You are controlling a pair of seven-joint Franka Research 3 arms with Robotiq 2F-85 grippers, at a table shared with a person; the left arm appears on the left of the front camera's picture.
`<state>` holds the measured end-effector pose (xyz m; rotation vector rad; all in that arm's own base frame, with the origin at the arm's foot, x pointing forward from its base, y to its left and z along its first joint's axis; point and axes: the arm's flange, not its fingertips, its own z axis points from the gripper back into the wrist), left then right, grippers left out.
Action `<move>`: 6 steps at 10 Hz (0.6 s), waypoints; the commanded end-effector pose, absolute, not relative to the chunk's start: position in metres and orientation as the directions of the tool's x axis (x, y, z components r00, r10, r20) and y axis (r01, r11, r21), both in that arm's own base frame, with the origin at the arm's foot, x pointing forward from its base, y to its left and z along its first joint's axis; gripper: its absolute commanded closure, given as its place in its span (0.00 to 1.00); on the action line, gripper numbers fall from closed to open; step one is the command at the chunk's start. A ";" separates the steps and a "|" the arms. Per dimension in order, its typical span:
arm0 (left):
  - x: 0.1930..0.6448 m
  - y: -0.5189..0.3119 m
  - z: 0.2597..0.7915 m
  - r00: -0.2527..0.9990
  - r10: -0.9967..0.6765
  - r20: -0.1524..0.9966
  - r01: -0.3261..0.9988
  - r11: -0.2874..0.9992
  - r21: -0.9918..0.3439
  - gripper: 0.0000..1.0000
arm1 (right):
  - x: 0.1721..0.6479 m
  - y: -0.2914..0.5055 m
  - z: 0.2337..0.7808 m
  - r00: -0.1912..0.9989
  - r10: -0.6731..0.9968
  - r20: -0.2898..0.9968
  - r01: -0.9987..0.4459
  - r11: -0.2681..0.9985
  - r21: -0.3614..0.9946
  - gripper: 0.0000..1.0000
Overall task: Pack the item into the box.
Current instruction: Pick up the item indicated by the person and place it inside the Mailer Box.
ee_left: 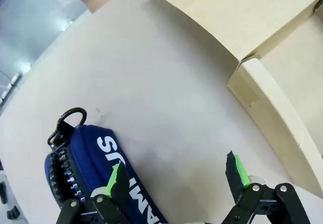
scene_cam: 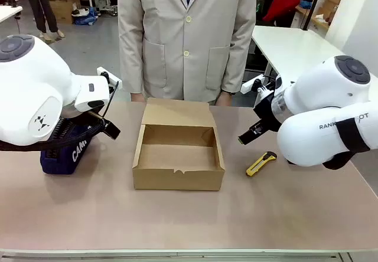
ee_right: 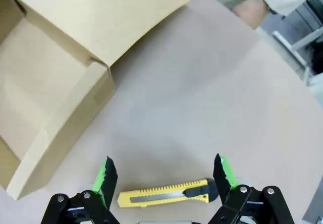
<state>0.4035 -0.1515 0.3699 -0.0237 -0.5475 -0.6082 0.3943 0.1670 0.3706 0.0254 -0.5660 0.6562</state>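
Note:
The item, a navy-blue pouch with white lettering, lies on the table at the left, partly hidden by my left arm. In the left wrist view the pouch sits under the left finger of my left gripper, which is open and holds nothing. My left gripper hovers just right of the pouch. The box stands open in the middle, empty, with its lid flap laid back toward the person. It also shows as box and box. My right gripper hangs open to the box's right; in the right wrist view the gripper holds nothing.
A yellow utility knife lies right of the box, below my right gripper, and as knife between its fingers on the table. A person in a beige coat stands at the far edge, hands hanging down behind it.

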 end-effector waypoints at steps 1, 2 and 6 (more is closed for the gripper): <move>0.403 -0.151 0.370 0.683 -0.536 0.495 0.549 0.825 0.136 0.00 | 0.394 0.167 0.371 0.647 0.570 0.506 -0.584 0.798 -0.152 0.00; 0.403 -0.151 0.370 0.683 -0.536 0.495 0.549 0.825 0.136 0.00 | 0.394 0.167 0.371 0.647 0.570 0.506 -0.584 0.798 -0.152 0.00; 0.403 -0.151 0.370 0.683 -0.536 0.495 0.549 0.825 0.136 0.00 | 0.394 0.167 0.371 0.647 0.570 0.506 -0.584 0.798 -0.152 0.00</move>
